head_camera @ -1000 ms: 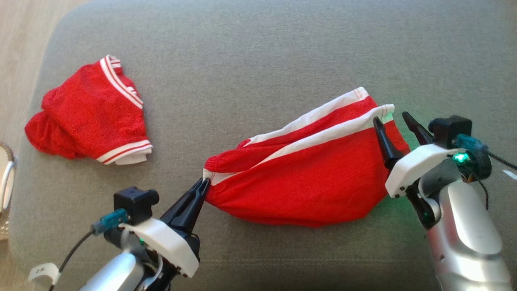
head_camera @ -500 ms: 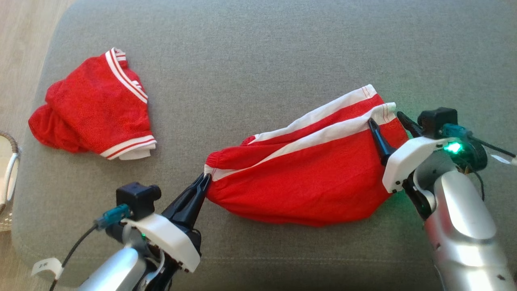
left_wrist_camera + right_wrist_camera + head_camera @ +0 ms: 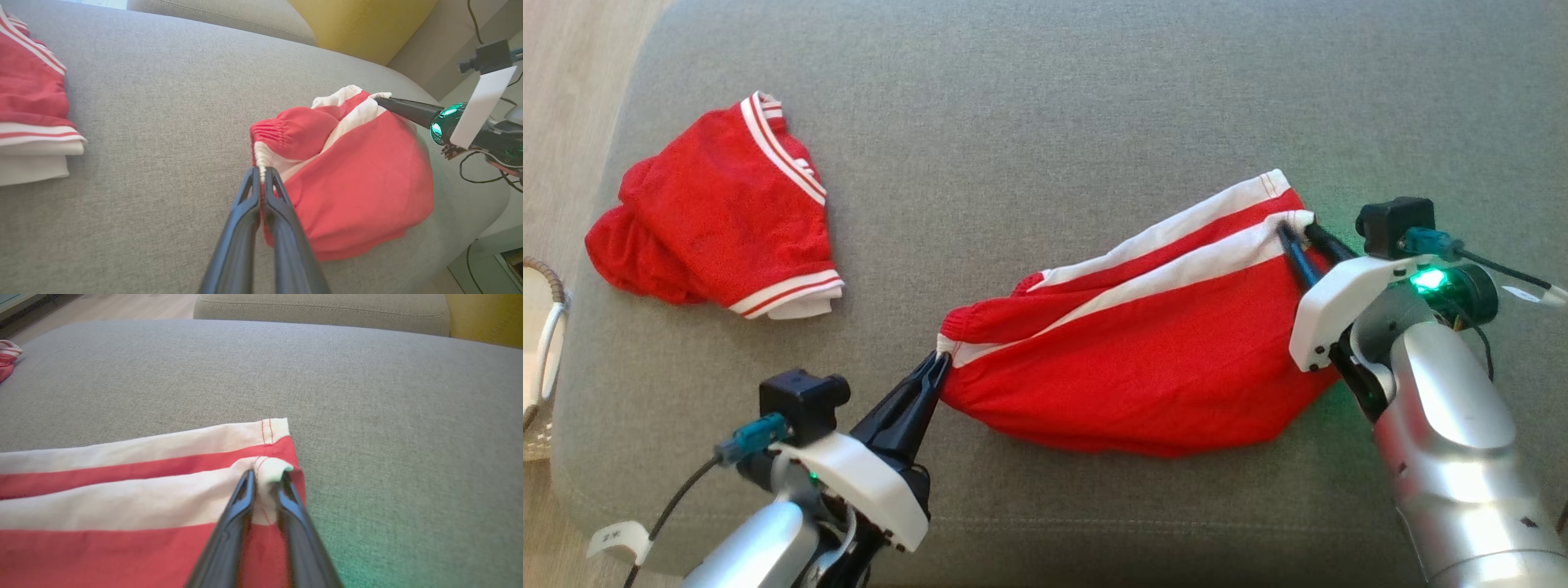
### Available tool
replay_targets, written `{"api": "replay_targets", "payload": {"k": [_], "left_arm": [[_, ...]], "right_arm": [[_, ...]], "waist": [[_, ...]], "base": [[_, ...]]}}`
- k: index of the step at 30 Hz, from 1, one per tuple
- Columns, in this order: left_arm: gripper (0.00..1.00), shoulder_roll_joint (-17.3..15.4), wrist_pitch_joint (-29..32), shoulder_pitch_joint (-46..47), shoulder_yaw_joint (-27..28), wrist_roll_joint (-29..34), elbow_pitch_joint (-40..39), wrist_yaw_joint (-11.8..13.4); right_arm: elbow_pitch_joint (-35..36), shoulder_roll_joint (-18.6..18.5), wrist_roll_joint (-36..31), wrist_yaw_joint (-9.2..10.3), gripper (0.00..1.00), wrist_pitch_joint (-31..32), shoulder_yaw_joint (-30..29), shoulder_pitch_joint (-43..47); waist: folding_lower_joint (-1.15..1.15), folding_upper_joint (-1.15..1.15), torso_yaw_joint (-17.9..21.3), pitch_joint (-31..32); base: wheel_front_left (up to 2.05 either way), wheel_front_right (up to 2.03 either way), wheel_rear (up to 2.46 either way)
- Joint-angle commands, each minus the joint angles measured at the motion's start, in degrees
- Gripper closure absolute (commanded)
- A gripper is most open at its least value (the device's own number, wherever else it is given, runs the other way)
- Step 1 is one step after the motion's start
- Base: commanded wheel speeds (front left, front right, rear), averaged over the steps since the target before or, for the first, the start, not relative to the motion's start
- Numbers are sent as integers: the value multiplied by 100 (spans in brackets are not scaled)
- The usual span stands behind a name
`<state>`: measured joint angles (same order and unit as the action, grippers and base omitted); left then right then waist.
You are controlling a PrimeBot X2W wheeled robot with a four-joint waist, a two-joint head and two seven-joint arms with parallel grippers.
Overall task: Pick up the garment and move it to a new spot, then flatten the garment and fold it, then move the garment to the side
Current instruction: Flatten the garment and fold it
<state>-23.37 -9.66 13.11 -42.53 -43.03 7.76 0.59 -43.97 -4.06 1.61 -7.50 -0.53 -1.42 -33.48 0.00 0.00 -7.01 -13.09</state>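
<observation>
The garment (image 3: 1143, 359), red shorts with white side stripes, lies loosely spread on the grey couch cushion (image 3: 1045, 98). My left gripper (image 3: 939, 363) is shut on its gathered waistband corner (image 3: 261, 163) at the lower left. My right gripper (image 3: 1298, 224) pinches the white hem corner (image 3: 269, 469) at the shorts' far right end, with the fabric bunched between the two fingers. In the left wrist view the right gripper (image 3: 382, 98) shows beyond the garment (image 3: 359, 171). The stripes (image 3: 122, 498) run leftwards in the right wrist view.
A second red garment (image 3: 719, 229) with white trim lies folded at the cushion's far left. A woven basket (image 3: 539, 351) stands off the left edge. A yellow cushion (image 3: 359, 24) sits behind. The cushion's front edge runs close below both arms.
My right gripper moved forward over the hem corner and its wide-open fingers closed on the white fabric. The left gripper kept its hold. The camera shifted slightly.
</observation>
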Motion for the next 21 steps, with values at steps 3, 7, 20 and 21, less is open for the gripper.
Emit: {"api": "replay_targets", "payload": {"k": [3,7,20,21], "left_arm": [[100,-164,-43,241,220,3,-107,55],[100,-142,-196,198,350,-37,-109,131],[100,5,616,2285,910,-715,210,-421],[100,35,726,2623,926,-711,345,-464]], "right_arm": [[6,-47,70,1,100,-146,190,-289],[-26,-91,88,1,100,-338,114,-341],[844,-360,487,1,100,-190,-432,-1442],[877,-374,482,1,100,-156,-445,-1641]], "waist": [[0,0,-3,20],[0,0,63,132],[0,0,604,176],[0,0,649,102]], "base": [[0,0,0],[0,0,0],[0,0,0],[0,0,0]]}}
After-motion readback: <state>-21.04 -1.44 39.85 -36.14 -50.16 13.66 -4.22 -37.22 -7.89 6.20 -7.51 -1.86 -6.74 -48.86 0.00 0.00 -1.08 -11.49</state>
